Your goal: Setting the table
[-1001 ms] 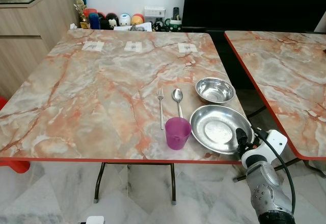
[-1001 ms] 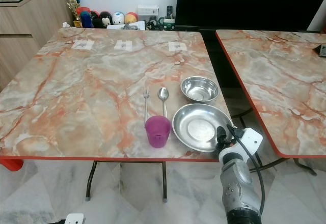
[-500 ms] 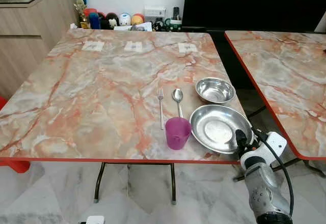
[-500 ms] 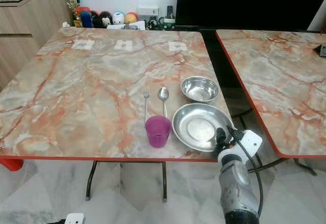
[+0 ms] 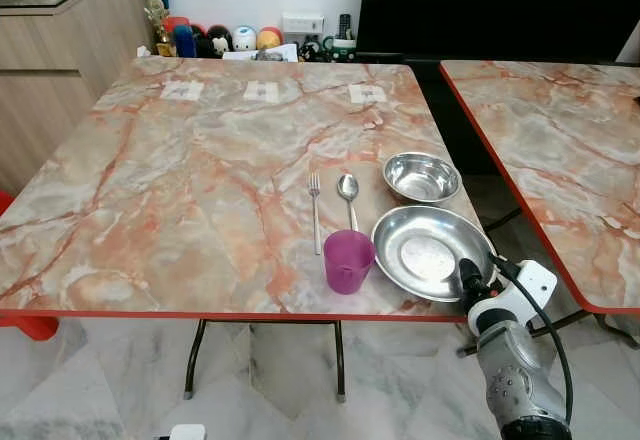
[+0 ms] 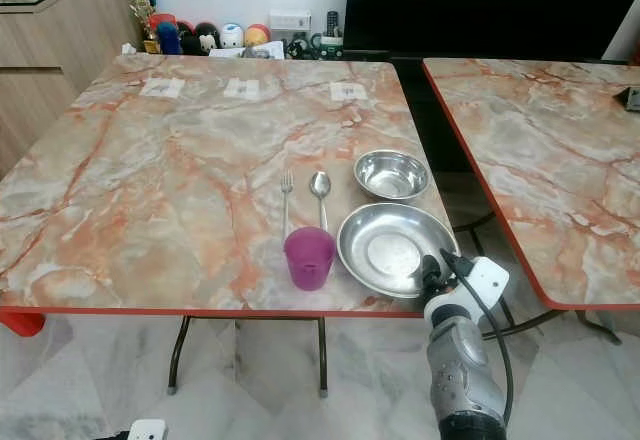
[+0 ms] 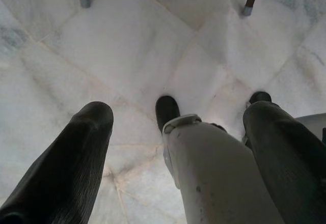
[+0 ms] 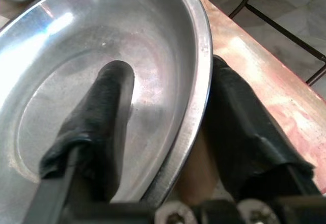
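Place setting nearly laid
The wide shallow steel plate is straddled at its rim by the right gripper, not visibly clamped; beside it, cup, fork, spoon and bowl are set.

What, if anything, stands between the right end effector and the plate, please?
Nothing visible does. The right end effector already straddles the plate rim at the table edge: one finger inside, the other outside.

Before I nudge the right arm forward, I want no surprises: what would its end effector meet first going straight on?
The right end effector already straddles the rim of the large steel plate, one finger inside. Straight on, it probably meets the plate's inner surface first; the small bowl lies beyond.
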{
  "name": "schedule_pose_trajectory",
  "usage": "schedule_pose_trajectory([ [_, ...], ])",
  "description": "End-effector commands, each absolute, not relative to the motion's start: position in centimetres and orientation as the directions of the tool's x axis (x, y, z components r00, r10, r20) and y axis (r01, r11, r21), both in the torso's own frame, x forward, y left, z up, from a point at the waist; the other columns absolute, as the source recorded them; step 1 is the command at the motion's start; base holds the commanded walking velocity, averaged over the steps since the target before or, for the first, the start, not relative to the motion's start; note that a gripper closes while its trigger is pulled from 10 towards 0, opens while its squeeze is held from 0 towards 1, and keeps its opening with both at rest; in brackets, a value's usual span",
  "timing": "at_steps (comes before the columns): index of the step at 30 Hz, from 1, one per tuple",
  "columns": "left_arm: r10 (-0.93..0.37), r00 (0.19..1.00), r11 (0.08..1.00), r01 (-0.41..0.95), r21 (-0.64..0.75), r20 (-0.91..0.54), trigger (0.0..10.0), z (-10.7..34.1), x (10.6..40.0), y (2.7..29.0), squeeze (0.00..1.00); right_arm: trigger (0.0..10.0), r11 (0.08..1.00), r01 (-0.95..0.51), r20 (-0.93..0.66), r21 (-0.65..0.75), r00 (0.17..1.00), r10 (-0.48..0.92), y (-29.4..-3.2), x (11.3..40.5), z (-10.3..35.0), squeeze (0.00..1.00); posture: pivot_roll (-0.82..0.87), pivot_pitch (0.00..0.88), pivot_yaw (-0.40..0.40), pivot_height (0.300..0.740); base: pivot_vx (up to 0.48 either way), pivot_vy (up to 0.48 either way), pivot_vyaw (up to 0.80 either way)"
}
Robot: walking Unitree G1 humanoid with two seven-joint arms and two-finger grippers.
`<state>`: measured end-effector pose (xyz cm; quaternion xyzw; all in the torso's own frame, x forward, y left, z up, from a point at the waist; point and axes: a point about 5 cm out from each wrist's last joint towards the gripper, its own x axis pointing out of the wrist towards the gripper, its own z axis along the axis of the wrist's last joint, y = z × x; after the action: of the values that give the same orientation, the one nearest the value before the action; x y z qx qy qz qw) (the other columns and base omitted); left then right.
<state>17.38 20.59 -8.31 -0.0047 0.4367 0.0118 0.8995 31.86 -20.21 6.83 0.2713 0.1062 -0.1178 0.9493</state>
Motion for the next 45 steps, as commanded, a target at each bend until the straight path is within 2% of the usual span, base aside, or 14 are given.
schedule_pose_trajectory([
  [1,0.015,0.589,1.0,-0.01,0.011,-0.808,10.0,-8.7,16.4,20.9,0.0,10.0,0.836,0.286,-0.302,0.468,0.941,-0.153,-19.9,31.8,6.3,0.0,0.02,0.085,-0.046,0.74,0.0,0.0,0.0],
  [9,0.019,0.576,1.0,-0.01,0.016,-0.817,10.0,-8.9,15.8,21.2,0.0,10.0,0.839,0.283,-0.311,0.465,0.939,-0.145,-19.6,31.8,6.1,0.0,0.02,0.086,-0.045,0.74,0.0,0.0,0.0],
  [10,0.019,0.575,1.0,-0.009,0.017,-0.818,10.0,-8.9,15.7,21.2,0.0,8.5,0.839,0.285,-0.312,0.464,0.939,-0.147,-19.6,31.8,6.0,0.0,0.02,0.086,-0.045,0.74,0.0,0.0,0.0],
  [11,0.019,0.572,1.0,-0.009,0.018,-0.82,10.0,-9.0,15.6,21.2,0.0,2.5,0.839,0.291,-0.315,0.46,0.937,-0.153,-19.7,31.8,6.0,0.0,0.02,0.086,-0.045,0.74,0.0,0.0,0.0],
  [12,0.02,0.571,1.0,-0.008,0.018,-0.821,10.0,-9.0,15.6,21.2,0.0,0.0,0.838,0.294,-0.315,0.46,0.936,-0.155,-19.7,31.8,6.0,0.0,0.02,0.086,-0.045,0.74,0.0,0.0,0.0],
  [28,0.017,0.563,1.0,0.0,0.021,-0.826,10.0,-9.2,15.2,21.1,0.0,0.0,0.833,0.311,-0.296,0.458,0.937,-0.187,-19.9,31.3,6.0,0.0,0.02,0.085,-0.05,0.74,0.0,0.0,0.0],
  [37,0.009,0.557,1.0,0.015,0.021,-0.831,10.0,-9.3,14.9,21.0,0.0,0.0,0.813,0.344,-0.265,0.469,0.933,-0.242,-21.1,28.1,5.8,0.0,0.01,0.088,-0.05,0.74,0.0,0.0,0.0],
  [41,0.002,0.558,0.999,0.031,0.023,-0.83,10.0,-9.3,15.0,20.7,0.0,0.0,0.798,0.327,-0.152,0.507,0.945,-0.29,-22.0,26.4,7.2,0.0,0.0,0.09,-0.049,0.74,0.0,0.0,0.0],
  [45,0.002,0.56,0.999,0.039,0.029,-0.829,10.0,-9.2,15.2,20.6,0.0,0.0,0.778,0.344,-0.11,0.526,0.935,-0.338,-22.5,26.2,8.1,0.0,0.0,0.09,-0.049,0.74,0.0,0.0,0.0],
])
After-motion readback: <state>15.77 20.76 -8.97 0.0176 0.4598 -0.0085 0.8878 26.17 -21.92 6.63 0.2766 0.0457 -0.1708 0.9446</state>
